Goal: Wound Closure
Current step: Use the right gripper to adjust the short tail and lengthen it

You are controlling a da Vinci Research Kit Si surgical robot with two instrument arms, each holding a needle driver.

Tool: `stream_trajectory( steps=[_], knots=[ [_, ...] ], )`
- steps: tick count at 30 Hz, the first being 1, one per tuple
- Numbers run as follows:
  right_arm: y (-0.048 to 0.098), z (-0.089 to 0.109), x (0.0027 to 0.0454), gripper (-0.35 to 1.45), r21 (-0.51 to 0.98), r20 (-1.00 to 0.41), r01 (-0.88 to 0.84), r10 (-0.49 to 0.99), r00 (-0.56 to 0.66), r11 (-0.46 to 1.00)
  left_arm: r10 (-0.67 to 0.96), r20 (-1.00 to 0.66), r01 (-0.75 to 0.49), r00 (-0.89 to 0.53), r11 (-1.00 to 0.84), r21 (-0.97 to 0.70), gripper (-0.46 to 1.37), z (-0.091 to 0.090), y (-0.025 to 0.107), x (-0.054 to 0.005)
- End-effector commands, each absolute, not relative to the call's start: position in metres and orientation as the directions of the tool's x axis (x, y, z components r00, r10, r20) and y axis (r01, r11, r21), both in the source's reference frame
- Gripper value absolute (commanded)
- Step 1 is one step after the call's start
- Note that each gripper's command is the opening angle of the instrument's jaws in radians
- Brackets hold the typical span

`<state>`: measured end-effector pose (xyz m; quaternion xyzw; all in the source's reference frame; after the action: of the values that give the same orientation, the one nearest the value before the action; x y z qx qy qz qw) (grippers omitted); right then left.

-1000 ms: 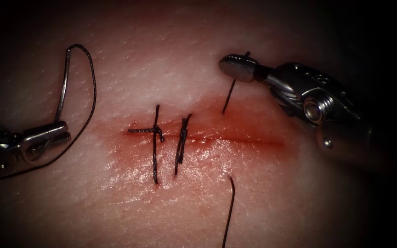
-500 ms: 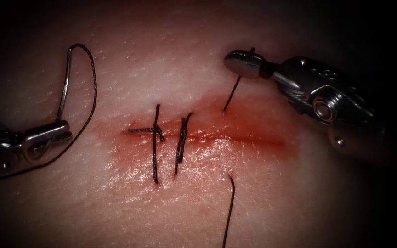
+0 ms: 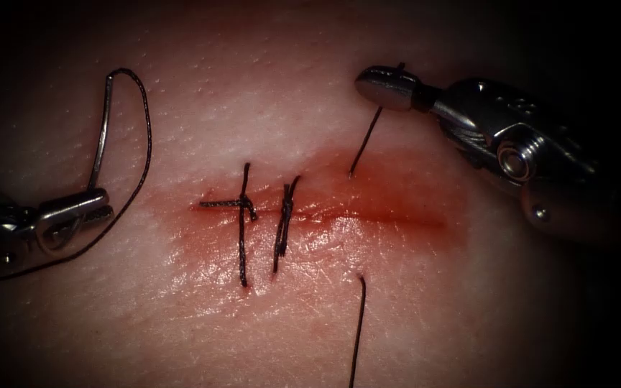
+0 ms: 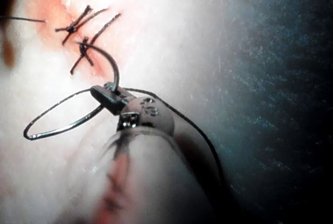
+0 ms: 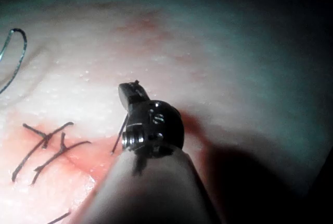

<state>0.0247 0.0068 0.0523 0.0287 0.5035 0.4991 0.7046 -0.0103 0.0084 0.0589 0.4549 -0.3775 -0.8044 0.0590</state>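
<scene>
The needle (image 3: pixel 99 129) lay clear of the tissue (image 3: pixel 267 93), well off to the left of the cut (image 3: pixel 368 219), with the left tool (image 3: pixel 73 214) pinching it partway along its curve so that the arc rose above those jaws and the thread (image 3: pixel 141 136) looped from its upper end down and around behind the tool. In the left wrist view the same needle (image 4: pixel 62 125) swept out from the clamped jaws of the left tool (image 4: pixel 110 98) as a wide open curve, with the two finished stitches (image 4: pixel 86 36) just beyond it. The right tool (image 3: pixel 389 86) sat above the cut and to the right of those stitches (image 3: pixel 264 219), its jaws pressed together on a short end of thread (image 3: pixel 364 140) that ran taut from the jaws down to where it entered the tissue at the upper edge of the red fluid (image 3: pixel 397 194). Over the last second this tool had lifted up and to the right, drawing that strand longer. Below the cut, opposite the right tool, the other part of the thread (image 3: pixel 359 323) came out of the tissue and trailed downward. The right wrist view showed the right tool (image 5: pixel 130 95) closed on the strand (image 5: pixel 120 133), beside the stitches (image 5: pixel 49 148).
</scene>
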Motion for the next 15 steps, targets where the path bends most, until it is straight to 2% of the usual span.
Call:
stream_trajectory(
  steps=[1,11,13,14,15],
  knots=[
    [0.0068,0.0523,0.0248,-0.35,0.541,-0.681,-0.678,0.732,-0.005,0.498,-0.438,-0.687,-0.241,-0.579,-0.713,0.658,-0.35,0.0590,0.0084,-0.0103],
    [0.0065,0.0522,0.0248,-0.35,0.544,-0.686,-0.667,0.727,-0.003,0.510,-0.439,-0.688,-0.241,-0.578,-0.713,0.658,-0.35,0.0589,0.0084,-0.0105],
    [0.0065,0.0522,0.0248,-0.01,0.544,-0.689,-0.667,0.725,-0.008,0.510,-0.440,-0.688,-0.241,-0.578,-0.713,0.658,-0.35,0.0589,0.0084,-0.0104],
    [0.0065,0.0523,0.0248,0.36,0.547,-0.693,-0.662,0.721,-0.015,0.512,-0.440,-0.688,-0.241,-0.578,-0.713,0.658,-0.35,0.0589,0.0084,-0.0104],
    [0.0065,0.0523,0.0248,0.57,0.548,-0.693,-0.660,0.720,-0.015,0.514,-0.440,-0.688,-0.241,-0.578,-0.713,0.658,-0.35,0.0589,0.0084,-0.0104]
  ],
)
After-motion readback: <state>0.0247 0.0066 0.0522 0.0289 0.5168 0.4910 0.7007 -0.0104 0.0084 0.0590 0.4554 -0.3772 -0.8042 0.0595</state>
